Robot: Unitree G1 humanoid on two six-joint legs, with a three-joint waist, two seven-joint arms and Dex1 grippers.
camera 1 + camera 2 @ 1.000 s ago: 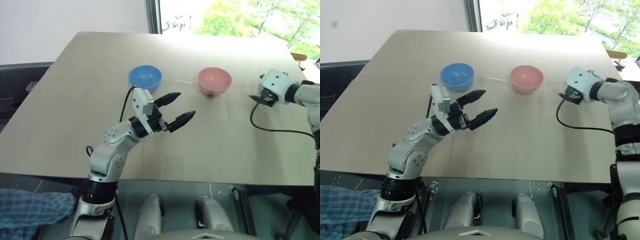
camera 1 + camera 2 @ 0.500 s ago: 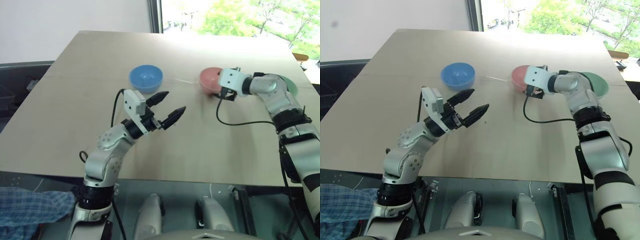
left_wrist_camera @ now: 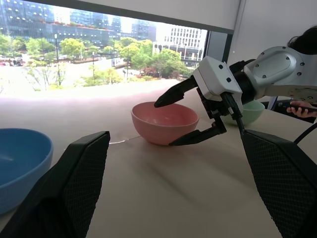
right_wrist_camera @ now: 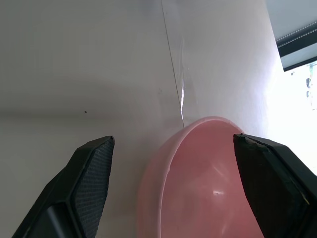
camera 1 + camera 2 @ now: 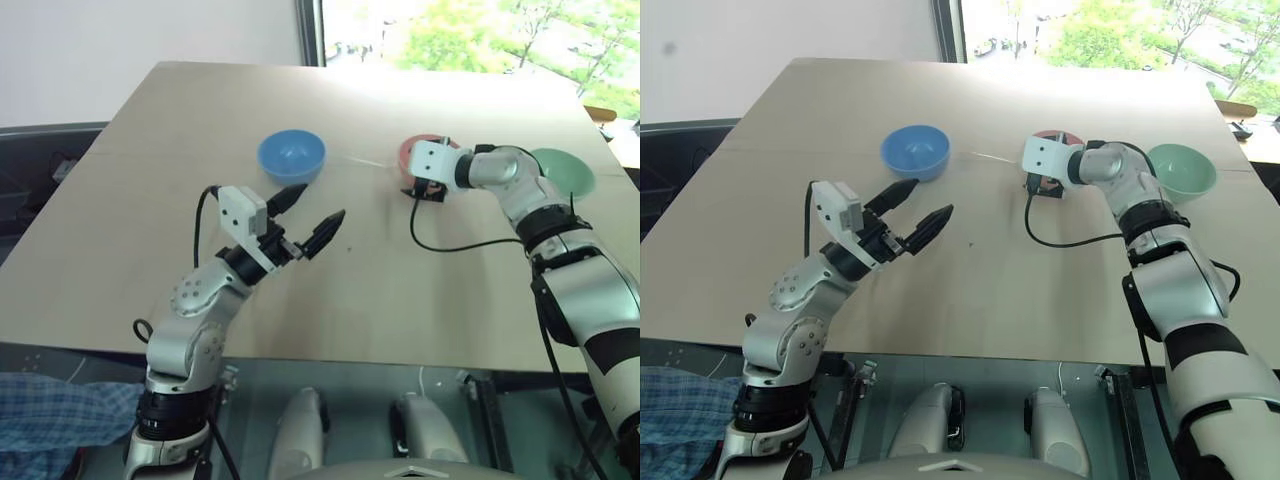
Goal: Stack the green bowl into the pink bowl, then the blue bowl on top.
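Left wrist view shows the right gripper (image 3: pixel 173 124), fingers spread and empty, straddling the pink bowl (image 3: pixel 164 121); closing there grabs the wrong bowl, the green bowl (image 5: pixel 562 171) untouched. Left gripper (image 5: pixel 310 214) hangs wide, empty.

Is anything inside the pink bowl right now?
The pink bowl looks empty in both wrist views; its deepest bottom is hidden by its near wall. The open right hand straddles its rim. The green bowl sits apart on the table.

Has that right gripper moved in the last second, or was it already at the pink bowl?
Yes. The right gripper swung leftward from near the table's right edge to the pink bowl, open at its rim.
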